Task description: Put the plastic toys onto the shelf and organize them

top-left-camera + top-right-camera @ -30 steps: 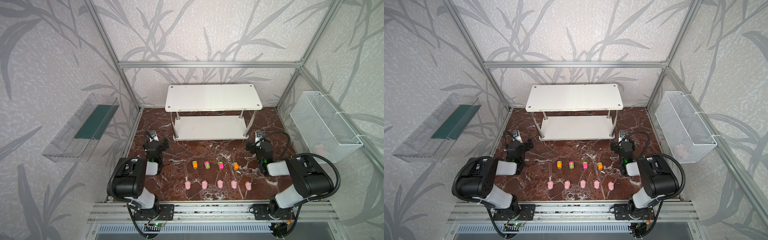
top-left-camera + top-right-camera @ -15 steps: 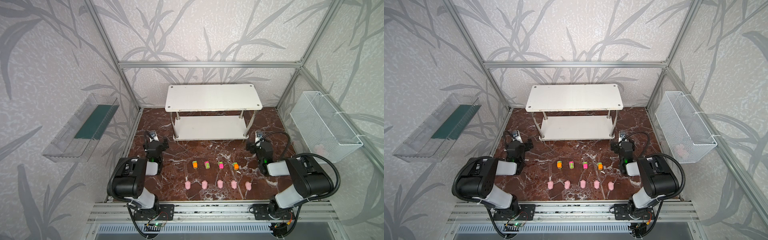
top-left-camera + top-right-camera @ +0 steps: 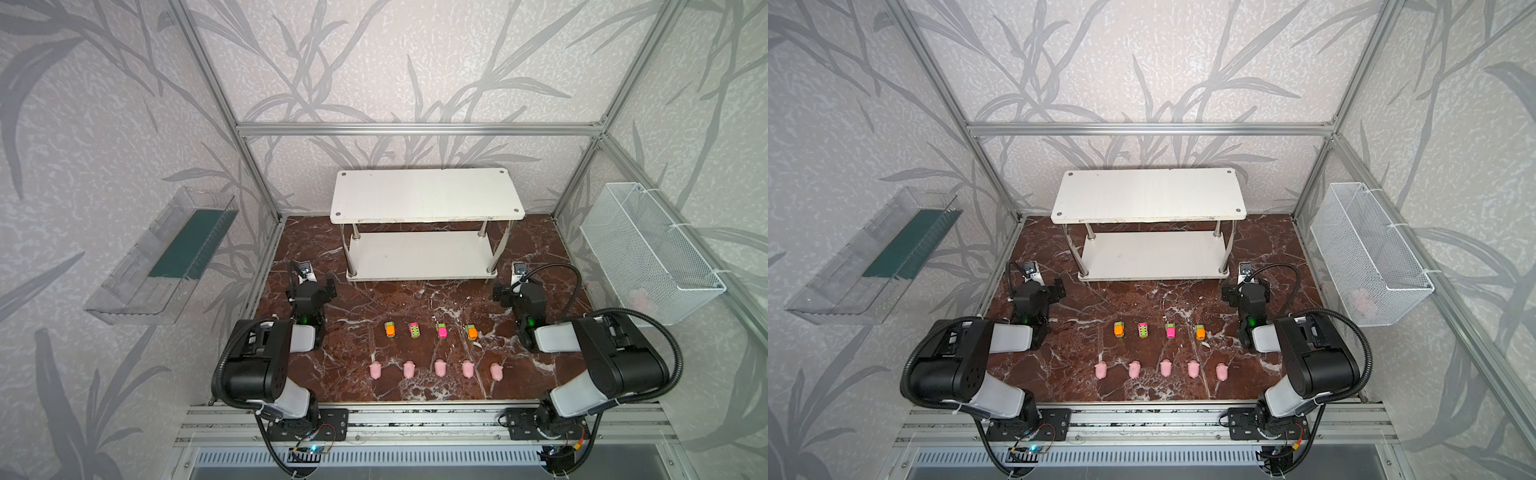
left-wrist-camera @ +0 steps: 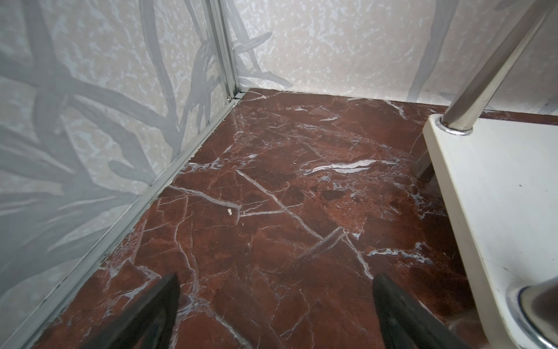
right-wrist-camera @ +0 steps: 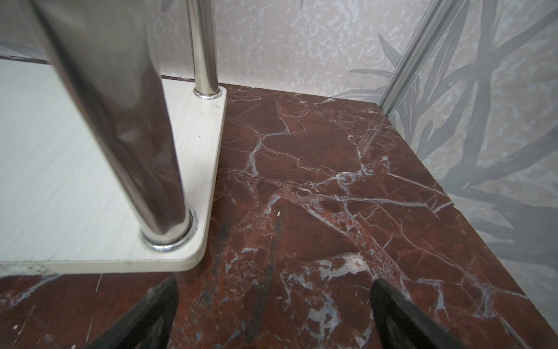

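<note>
Several small toy cars (image 3: 414,329) (image 3: 1143,330) in orange, pink and green stand in a row on the red marble floor. A row of several pale-pink pigs (image 3: 440,368) (image 3: 1165,368) stands nearer the front edge. The white two-tier shelf (image 3: 426,195) (image 3: 1148,193) stands at the back with both tiers bare. My left gripper (image 3: 311,287) (image 4: 274,281) is open over bare floor beside the shelf's left end (image 4: 498,196). My right gripper (image 3: 517,291) (image 5: 273,285) is open by the shelf's right front corner (image 5: 60,181). Neither gripper holds anything, and no toy shows in the wrist views.
A clear plastic tray (image 3: 162,257) hangs on the left wall. A white wire basket (image 3: 648,253) hangs on the right wall with something pale pink (image 3: 640,297) in it. Chrome posts (image 5: 120,121) stand close to my right gripper. Aluminium frame rails edge the floor.
</note>
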